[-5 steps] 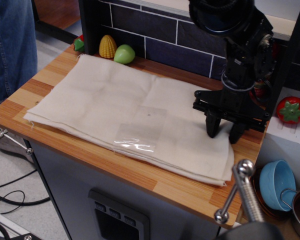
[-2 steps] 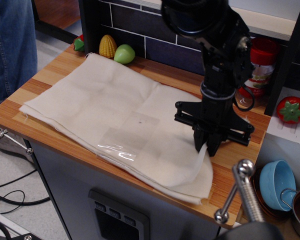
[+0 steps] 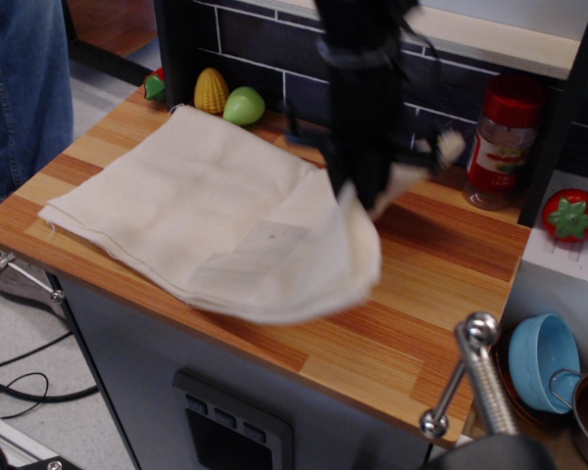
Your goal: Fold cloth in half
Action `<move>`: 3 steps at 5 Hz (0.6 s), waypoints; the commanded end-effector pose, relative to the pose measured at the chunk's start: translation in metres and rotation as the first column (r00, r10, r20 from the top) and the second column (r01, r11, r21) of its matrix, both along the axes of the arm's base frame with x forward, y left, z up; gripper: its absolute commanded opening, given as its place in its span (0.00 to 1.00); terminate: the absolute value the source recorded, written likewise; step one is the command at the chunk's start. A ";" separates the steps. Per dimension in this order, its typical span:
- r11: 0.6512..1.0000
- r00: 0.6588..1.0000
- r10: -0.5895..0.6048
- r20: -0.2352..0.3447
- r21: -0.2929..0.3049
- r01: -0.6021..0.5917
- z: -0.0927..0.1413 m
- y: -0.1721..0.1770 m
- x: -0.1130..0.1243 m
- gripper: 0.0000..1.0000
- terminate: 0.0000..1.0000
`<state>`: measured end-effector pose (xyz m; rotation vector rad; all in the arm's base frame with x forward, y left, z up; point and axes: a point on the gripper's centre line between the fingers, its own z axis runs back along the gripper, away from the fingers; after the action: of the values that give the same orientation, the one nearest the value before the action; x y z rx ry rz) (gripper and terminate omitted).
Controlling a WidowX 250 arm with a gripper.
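The cream cloth (image 3: 201,211) lies on the wooden counter (image 3: 441,294), with its left part flat. Its right edge is lifted off the counter and curls up and over towards the middle. My gripper (image 3: 361,192) is a motion-blurred dark shape above the cloth's centre-right, shut on that raised right edge. The shiny clear patch (image 3: 260,245) shows near the cloth's front middle. The fingertips are blurred and partly hidden by the fabric.
A toy corn (image 3: 212,90), a green fruit (image 3: 243,106) and a red toy (image 3: 155,85) stand at the back left. A red-lidded jar (image 3: 503,137) stands back right. A red toy (image 3: 570,215), a blue bowl (image 3: 542,357) and a metal handle (image 3: 478,377) are to the right. A person's jeans (image 3: 24,78) show at far left.
The gripper closed on the cloth's right edge, lifted it and carried it left and back. The right part of the counter is now bare and the jar is uncovered.
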<state>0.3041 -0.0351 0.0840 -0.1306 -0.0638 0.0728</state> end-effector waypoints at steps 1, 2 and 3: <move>0.998 0.997 0.061 0.053 0.008 -0.061 0.041 0.062 0.017 0.00 0.00; 0.992 0.995 0.092 0.035 0.078 -0.095 0.037 0.111 0.021 0.00 0.00; 0.981 0.990 0.141 -0.026 0.137 -0.137 0.032 0.161 0.030 0.00 0.00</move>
<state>0.3322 0.1330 0.0937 0.0204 0.0197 0.2156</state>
